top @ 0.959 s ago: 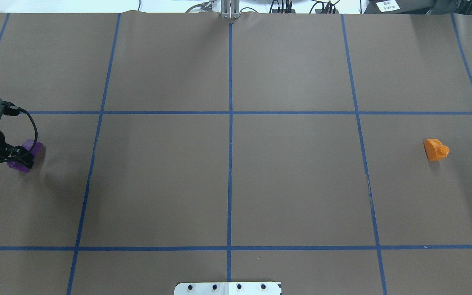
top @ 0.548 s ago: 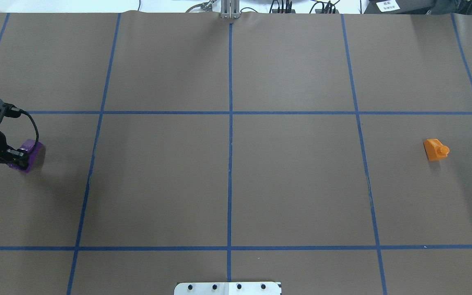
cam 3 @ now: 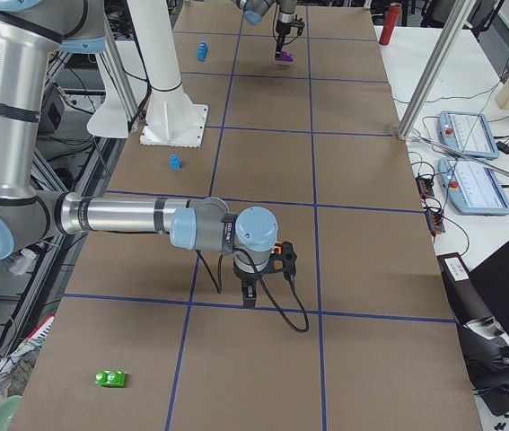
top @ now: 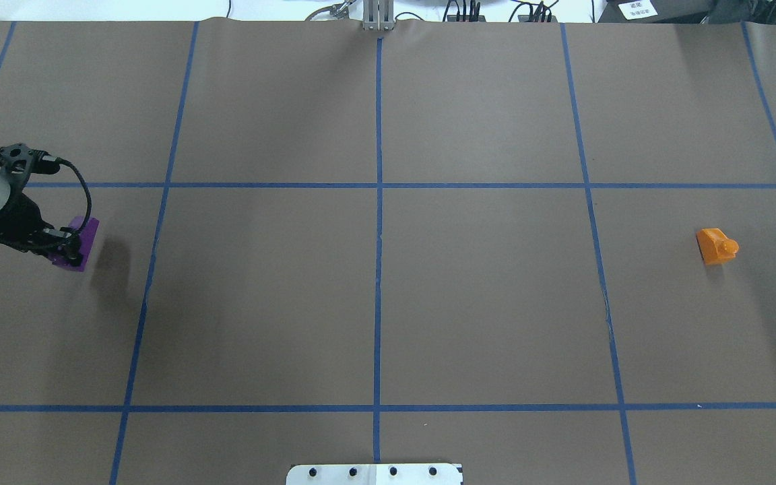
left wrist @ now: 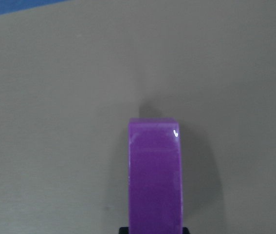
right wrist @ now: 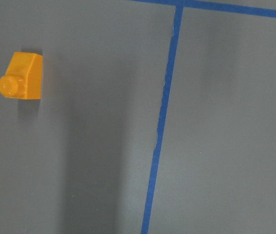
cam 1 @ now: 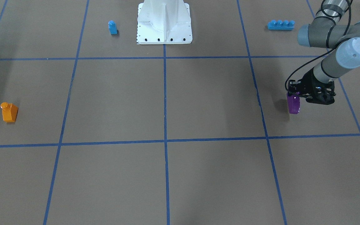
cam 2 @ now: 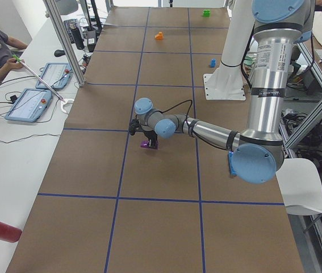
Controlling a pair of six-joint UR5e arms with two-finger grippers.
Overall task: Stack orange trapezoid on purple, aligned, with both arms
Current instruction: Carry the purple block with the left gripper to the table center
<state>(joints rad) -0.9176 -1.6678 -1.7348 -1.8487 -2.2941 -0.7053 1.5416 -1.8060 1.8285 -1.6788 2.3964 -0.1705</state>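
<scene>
Left fingers [top: 68,250]: clenched on the purple brick [cam 1: 293,105], which hangs just clear of the desk [top: 482,296] at the 9 o'clock edge of the overhead view.
Orange trapezoid [top: 716,246]: loose on the desk at 3 o'clock, well apart from the purple brick.
Right fingers [cam 3: 250,293]: shown only by the side camera, so I cannot tell whether they are released or clenched.
Step in hand: probably carrying purple toward the centre. Keep it low and level, then set it down stud-up and square to the tape lines so orange can seat aligned.
Hidden: purple's stud and the fingers' contact faces. Orange stands upright.
</scene>
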